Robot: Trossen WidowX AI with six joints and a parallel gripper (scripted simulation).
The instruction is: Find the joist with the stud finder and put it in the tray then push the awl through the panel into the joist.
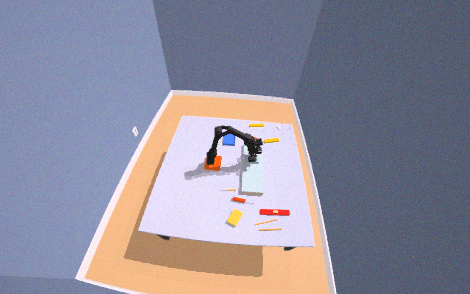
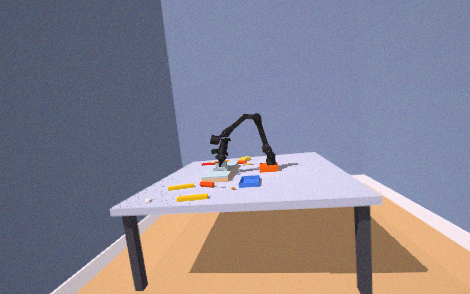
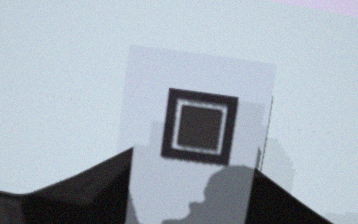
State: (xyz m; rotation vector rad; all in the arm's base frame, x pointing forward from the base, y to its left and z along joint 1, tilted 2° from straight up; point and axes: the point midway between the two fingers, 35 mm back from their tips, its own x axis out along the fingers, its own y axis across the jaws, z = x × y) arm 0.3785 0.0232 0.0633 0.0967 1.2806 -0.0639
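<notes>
My gripper (image 1: 253, 158) (image 2: 220, 163) (image 3: 188, 160) points down and is shut on the stud finder (image 2: 220, 167) (image 3: 150, 70), a pale grey block with a dark square on top. It is over the pale floor panel (image 1: 252, 181) (image 2: 212, 176) (image 3: 60, 75), at or close to its surface; any gap is too small to tell. The joist is hidden. The blue tray (image 1: 229, 140) (image 2: 250, 182) looks empty. One red-handled tool (image 1: 238, 200) lies near the panel's near end in the top view; another (image 2: 206, 184) lies beyond the far end. I cannot tell which is the awl.
Yellow bars (image 1: 256, 125) (image 1: 271, 140) (image 2: 181, 187) (image 2: 192, 197) lie past the panel's far end. A yellow block (image 1: 234, 217), a red level (image 1: 274, 212) and thin orange sticks (image 1: 270, 229) lie at the near side. The arm's orange base (image 1: 216, 162) (image 2: 269, 168) stands beside the panel.
</notes>
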